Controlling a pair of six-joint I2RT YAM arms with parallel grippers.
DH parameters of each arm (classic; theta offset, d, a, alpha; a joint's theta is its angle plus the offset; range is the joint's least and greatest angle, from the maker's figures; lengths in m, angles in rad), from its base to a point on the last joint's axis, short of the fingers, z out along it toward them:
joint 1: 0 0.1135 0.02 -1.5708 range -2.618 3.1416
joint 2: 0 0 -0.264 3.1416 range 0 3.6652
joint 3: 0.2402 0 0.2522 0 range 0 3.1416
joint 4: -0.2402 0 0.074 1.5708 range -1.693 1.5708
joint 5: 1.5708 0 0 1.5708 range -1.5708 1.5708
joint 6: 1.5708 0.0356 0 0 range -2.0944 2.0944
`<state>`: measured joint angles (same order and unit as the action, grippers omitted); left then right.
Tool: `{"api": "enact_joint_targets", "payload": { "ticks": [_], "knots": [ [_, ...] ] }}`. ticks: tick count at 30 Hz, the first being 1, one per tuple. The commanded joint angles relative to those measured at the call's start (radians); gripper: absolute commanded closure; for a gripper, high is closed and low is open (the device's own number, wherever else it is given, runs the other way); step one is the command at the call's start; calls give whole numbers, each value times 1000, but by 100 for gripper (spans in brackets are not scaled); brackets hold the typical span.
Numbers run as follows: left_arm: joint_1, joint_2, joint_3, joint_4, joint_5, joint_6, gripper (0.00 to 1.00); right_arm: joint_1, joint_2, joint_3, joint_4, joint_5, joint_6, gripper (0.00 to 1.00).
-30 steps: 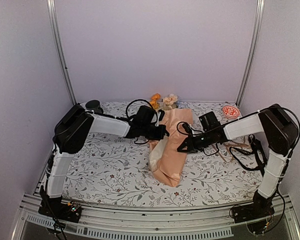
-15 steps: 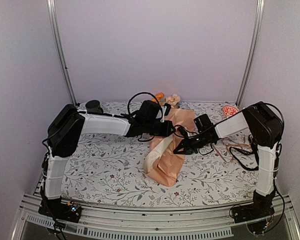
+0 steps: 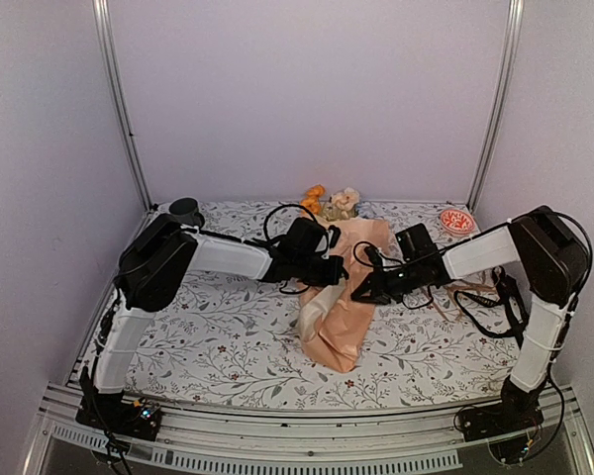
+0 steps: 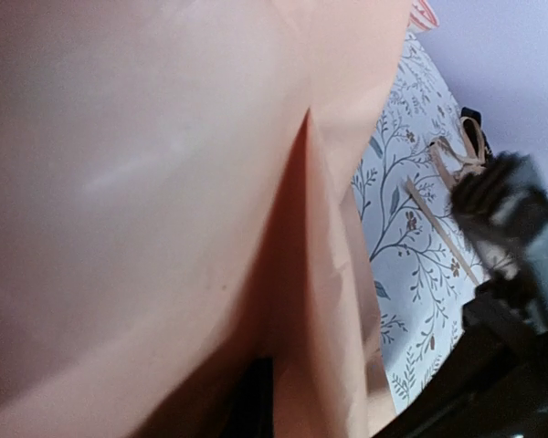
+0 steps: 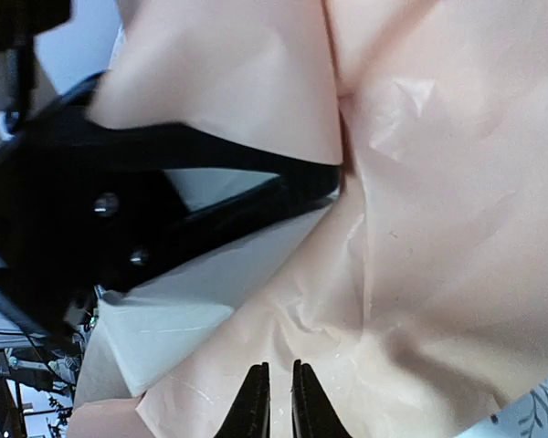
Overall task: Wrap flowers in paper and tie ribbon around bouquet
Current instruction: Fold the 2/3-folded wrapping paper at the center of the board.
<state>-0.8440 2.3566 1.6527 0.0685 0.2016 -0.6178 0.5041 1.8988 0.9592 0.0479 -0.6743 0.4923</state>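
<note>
The peach-orange paper [image 3: 339, 302] lies rolled into a loose cone at the table's middle and fills both wrist views [image 4: 164, 182] [image 5: 438, 182]. The flowers [image 3: 333, 203] stick out of its far end as the bouquet. My left gripper [image 3: 339, 269] is shut on a fold at the cone's left edge. Its black fingers [image 5: 247, 169] clamp that fold in the right wrist view. My right gripper [image 3: 362, 290] [image 5: 280, 392] sits on the cone's right side, its jaws nearly closed with a crease of paper running into the slit. A black band that looks like the ribbon [image 3: 478, 302] lies looped at the right.
A dark mug [image 3: 186, 210] stands at the back left corner. A round red-and-white item [image 3: 456, 220] sits at the back right. A thin tan cord [image 3: 453, 289] [image 4: 443, 228] lies on the floral table cover [image 3: 218, 336] beside the right arm.
My right gripper swung left with the cone's lower end half a second ago and has come back right. The cone's lower end looks about as wide as a second ago.
</note>
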Motion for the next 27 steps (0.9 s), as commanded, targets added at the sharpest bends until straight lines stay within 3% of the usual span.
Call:
{"api": "enact_joint_targets", "payload": {
  "ticks": [1, 6, 15, 22, 24, 27],
  "knots": [
    [4, 9, -13, 9, 21, -13, 100, 8, -141, -50, 55, 122, 97, 87],
    [5, 6, -29, 34, 38, -25, 100, 23, -154, -19, 62, 132, 131, 61],
    [17, 7, -50, 65, 64, -40, 99, 55, -73, 43, 82, 78, 131, 42],
    [21, -3, -70, 67, 55, -40, 99, 56, -23, 81, 89, 87, 141, 46],
    [24, -5, -76, 68, 56, -39, 99, 56, -13, 90, 80, 91, 137, 52],
    [26, -8, -80, 65, 55, -34, 99, 56, 0, 93, 63, 97, 132, 69]
  ]
}}
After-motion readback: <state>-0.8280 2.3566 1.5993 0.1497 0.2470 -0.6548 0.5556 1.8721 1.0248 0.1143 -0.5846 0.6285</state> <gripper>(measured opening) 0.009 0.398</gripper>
